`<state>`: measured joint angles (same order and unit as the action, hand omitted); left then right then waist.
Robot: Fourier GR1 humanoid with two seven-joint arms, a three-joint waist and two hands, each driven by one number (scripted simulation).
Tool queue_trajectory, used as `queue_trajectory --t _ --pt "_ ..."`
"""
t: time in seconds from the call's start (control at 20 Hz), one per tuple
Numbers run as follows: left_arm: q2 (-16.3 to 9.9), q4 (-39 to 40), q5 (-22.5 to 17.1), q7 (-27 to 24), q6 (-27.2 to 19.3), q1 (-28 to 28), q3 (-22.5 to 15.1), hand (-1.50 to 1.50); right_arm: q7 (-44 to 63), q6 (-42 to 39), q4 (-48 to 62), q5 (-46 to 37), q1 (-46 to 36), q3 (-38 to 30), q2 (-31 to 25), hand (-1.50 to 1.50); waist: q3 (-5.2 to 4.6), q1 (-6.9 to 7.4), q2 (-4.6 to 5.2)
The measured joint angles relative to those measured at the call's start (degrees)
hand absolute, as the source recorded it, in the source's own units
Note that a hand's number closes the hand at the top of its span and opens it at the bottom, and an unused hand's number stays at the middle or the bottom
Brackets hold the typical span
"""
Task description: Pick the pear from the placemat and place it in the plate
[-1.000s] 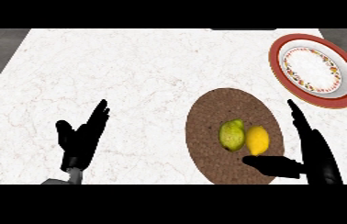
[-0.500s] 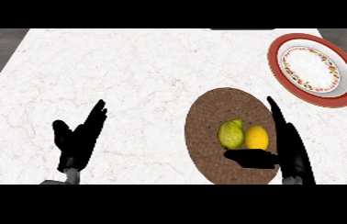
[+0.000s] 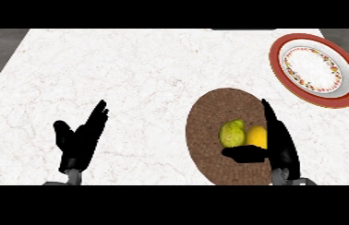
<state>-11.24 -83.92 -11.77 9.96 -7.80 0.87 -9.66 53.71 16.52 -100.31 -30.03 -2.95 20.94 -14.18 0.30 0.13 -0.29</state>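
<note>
The green pear (image 3: 232, 132) is seen on the brown placemat (image 3: 211, 118) beside a yellow fruit (image 3: 257, 136), flanked by the open right hand (image 3: 278, 141), well apart from the plate (image 3: 310, 69).

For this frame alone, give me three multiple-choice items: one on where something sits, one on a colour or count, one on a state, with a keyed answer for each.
1. Where is the plate?
A. far right corner of the counter
B. on the placemat
C. beside the left hand

2. How many fruits lie on the placemat?
A. one
B. two
C. four

3. What is the right hand doing?
A. carrying the pear above the plate
B. resting flat on the plate
C. open beside the fruits, nothing lifted

Key: 1 A, the red-rimmed plate lies at the upper right. 2 B, a green pear and a yellow lemon lie together. 3 C, its fingers are straight and the thumb reaches below the fruits. The left hand rests open at lower left.
</note>
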Motion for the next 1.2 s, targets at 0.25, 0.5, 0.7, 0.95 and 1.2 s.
queue_trajectory --t 0.25,0.5,0.7,0.95,1.2 --pt "1.2 1.3 1.2 -0.1 0.6 -0.8 0.4 0.0 -2.4 -0.5 4.2 -1.0 -0.7 0.0 3.1 -1.5 0.11 0.02 -0.08" --pt "0.7 -0.1 1.1 1.1 1.7 0.0 1.6 0.0 -3.8 -3.8 8.0 -1.0 -3.3 -0.2 4.4 1.5 -0.17 0.1 -0.11" --pt "1.9 0.4 2.0 0.7 1.5 -0.2 1.8 0.0 -5.6 -5.2 9.3 -3.6 -4.1 0.4 4.7 1.5 -0.28 0.04 -0.26" --pt "2.1 -0.9 2.5 1.5 2.2 0.5 2.7 0.0 -8.4 -5.8 11.1 -6.0 -4.3 -1.1 4.9 1.5 -0.34 0.02 -0.26" --pt "2.0 -0.3 2.4 1.3 3.7 0.4 3.6 0.0 -10.9 -3.2 12.1 -11.5 -4.2 -0.3 5.2 1.5 -0.22 -0.05 -0.17"
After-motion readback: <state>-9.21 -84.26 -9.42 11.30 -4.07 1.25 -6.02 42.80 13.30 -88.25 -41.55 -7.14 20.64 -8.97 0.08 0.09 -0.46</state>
